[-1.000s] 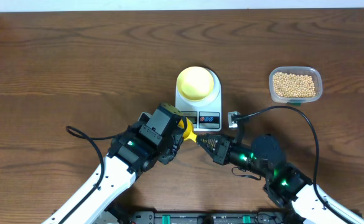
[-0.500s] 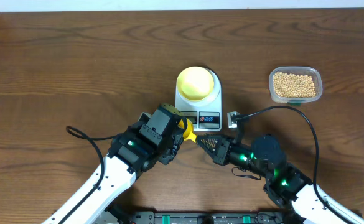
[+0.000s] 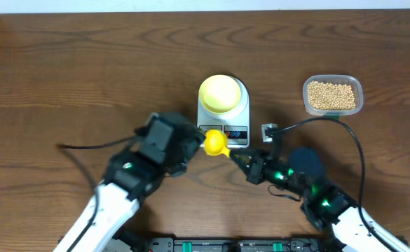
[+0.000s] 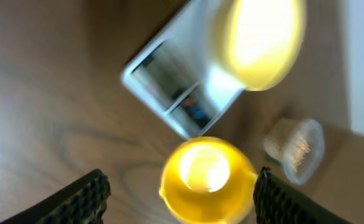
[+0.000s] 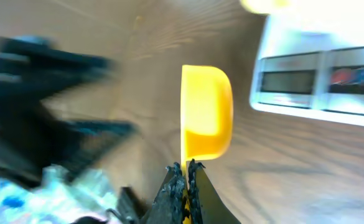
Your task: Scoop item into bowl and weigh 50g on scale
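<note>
Beans: the beans (image 3: pixel 331 95) all lie in the clear container (image 3: pixel 359 87) at the far right of the table (image 3: pixel 85 70), well apart from the bowl; none can be seen anywhere else, so by this showing scooping has not begun
Bean texture: tiny, round, beige-tan, loosely heaped; they will likely roll and spill if the scoop is tipped
Container: thin clear plastic, a rounded rectangle with no lid, open for a scoop to dip in
Bowl: the pale yellow bowl (image 3: pixel 222 92) sits on the scale (image 3: pixel 241 106), covering most of the platform, placed so that whatever drops in is weighed at once; smooth and round, it looks empty
Scale: flat, white and rectangular; its dark display and three buttons lie on the near edge, clear of the bowl; the reading is too small to tell
Scoop: the bright yellow scoop (image 5: pixel 206 111) is glossy hard plastic with a deep rounded cup on a thin flat handle; it hangs just in front of the scale's near edge and looks empty in the blurred left wrist view
Right gripper: the right gripper (image 5: pixel 185 169) is pinched tight on the tip of the handle, leaving the cup free for digging
Left gripper: the left gripper (image 4: pixel 183 196) stands wide, one dark ribbed finger at each side of the cup, gripping nothing, which reads as a handover
Next step: carry the scoop right to the container
</note>
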`<state>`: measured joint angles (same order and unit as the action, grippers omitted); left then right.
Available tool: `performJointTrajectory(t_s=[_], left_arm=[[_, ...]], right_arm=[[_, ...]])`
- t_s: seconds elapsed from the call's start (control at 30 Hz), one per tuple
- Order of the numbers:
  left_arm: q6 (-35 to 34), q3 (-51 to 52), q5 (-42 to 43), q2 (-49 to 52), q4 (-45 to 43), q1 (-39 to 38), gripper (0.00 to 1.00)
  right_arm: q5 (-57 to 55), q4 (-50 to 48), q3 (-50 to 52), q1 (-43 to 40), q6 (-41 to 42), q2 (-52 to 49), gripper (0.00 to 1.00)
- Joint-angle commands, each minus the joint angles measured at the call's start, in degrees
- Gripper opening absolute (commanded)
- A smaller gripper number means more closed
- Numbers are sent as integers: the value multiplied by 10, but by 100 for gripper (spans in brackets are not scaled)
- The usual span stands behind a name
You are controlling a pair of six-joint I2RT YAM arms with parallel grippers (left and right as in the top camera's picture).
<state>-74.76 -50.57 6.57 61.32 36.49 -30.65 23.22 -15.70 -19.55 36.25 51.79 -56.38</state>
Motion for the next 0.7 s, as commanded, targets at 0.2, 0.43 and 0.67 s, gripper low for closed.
performJointTrajectory(t_s=[0.2,0.43,0.67], left_arm=[[244,-38,-40,-144,52,30,90],[257,-38,-43,-138,70,30,90],[302,-38,-21,-35,42,25,7]], right_arm=[[1,327,-101,-155,-178,187,1],[-21,529,-203,-289,-287,265,1],[-20,579,-218,-371,-313,272,1]])
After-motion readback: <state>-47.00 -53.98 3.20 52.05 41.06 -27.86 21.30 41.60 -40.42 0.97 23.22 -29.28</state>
